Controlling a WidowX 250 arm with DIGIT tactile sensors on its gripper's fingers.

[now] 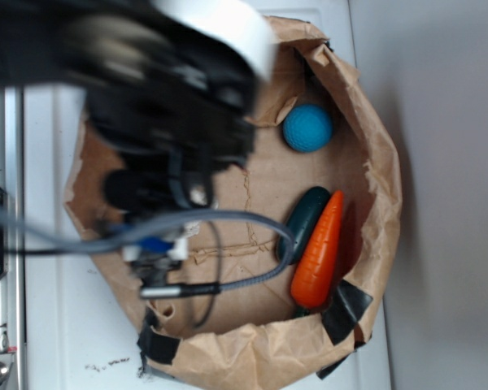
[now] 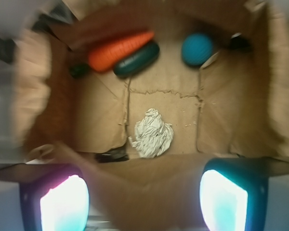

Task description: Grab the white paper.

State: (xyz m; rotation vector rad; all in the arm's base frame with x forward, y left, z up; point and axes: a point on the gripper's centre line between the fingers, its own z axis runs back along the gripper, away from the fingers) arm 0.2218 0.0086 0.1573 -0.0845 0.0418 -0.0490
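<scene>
Pincer (image 2: 143, 202) hanging spread wide, empty, its two glowing fingertips (image 2: 62, 204) sitting at 7 and 5 o'clock along the near edge of the wrist view, nothing between them. Hovering above the open brown bag (image 2: 231, 120), apparently not yet down among the contents.

White paper (image 2: 152, 133) lying just past the fingertips, near the centre of the bag floor, a crumpled wad resting alone and touching none of the other objects. Hidden under the arm (image 1: 146, 122) in the outside view.

Further off, at 11 o'clock, orange carrot (image 2: 119, 49) lying against a dark green oblong thing (image 2: 137, 58); at 1 o'clock, blue ball (image 2: 197, 49) sitting near the far wall, well apart from the wad.

Judging progress: early. Lining up over the wad looking roughly done, the paper falling between the two fingertips' lines. Remaining: lowering into the bag, closing on the wad, lifting it out.
</scene>
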